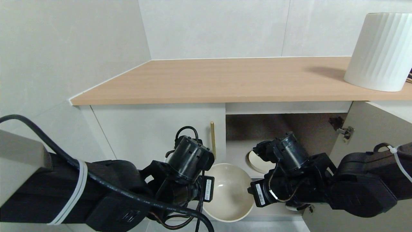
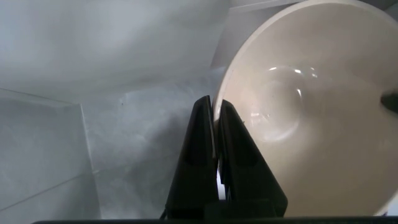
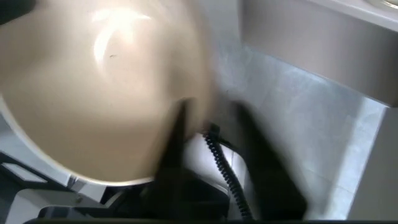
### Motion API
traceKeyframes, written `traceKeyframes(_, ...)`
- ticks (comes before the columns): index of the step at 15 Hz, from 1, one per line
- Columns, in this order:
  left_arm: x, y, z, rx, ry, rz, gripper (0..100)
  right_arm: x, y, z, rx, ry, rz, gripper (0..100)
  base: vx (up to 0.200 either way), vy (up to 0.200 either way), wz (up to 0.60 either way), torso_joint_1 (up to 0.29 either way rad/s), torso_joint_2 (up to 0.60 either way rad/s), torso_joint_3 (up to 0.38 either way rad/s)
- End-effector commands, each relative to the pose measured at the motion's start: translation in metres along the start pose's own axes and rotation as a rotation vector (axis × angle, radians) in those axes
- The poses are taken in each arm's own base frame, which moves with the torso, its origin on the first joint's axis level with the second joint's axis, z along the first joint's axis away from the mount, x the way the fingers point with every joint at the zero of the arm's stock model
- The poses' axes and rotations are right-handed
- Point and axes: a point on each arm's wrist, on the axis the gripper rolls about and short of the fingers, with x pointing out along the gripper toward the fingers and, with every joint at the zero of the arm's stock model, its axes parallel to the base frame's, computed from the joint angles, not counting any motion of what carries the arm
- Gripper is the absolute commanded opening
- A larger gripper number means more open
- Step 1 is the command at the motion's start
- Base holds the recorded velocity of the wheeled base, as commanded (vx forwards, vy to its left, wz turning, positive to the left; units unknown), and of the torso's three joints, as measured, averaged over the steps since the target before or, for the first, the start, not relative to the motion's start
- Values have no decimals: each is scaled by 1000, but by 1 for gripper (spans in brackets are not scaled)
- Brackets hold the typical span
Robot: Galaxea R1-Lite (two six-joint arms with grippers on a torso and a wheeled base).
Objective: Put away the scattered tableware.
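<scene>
- Left gripper (image 2: 214,104): black fingers pressed together on the thin rim of the bowl (image 1: 230,193), a firm pinch.
- The bowl is smooth, glossy, cream and round. It's held low before the cabinet (image 1: 161,129), hollow facing up toward the head camera.
- A slim brass handle (image 1: 212,138) stands upright on the closed matte white door.
- Inside the open compartment lies a small pale dish (image 1: 257,163).
- Right gripper (image 3: 211,111): dark fingers look spread, right beside the bowl's edge, though it's blurred.
- On the wood-grain counter (image 1: 225,80) stands a white ribbed cylinder (image 1: 379,51).
</scene>
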Motion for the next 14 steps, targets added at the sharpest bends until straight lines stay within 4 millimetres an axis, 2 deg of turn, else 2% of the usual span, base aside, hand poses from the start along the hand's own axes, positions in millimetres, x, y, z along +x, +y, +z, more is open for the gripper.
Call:
traceKeyframes(1, 1, 0, 0, 0, 2, 3, 0, 1, 0, -1, 0, 6, -4, 0, 0, 0, 0, 0, 0, 0)
traceKeyframes(9, 3, 1, -5, 15, 17, 10, 0, 2, 0, -2, -4, 11, -3, 0, 0, 0, 0, 0, 0, 0)
traceKeyframes(10, 3, 1, -4, 17, 16, 10, 100, 2, 0, -3, -4, 12, -4, 0, 0, 0, 0, 0, 0, 0)
traceKeyframes(14, 1, 1, -3, 10, 7, 5, 100, 3, 0, -3, -6, 15, -5, 0, 0, 0, 0, 0, 0, 0)
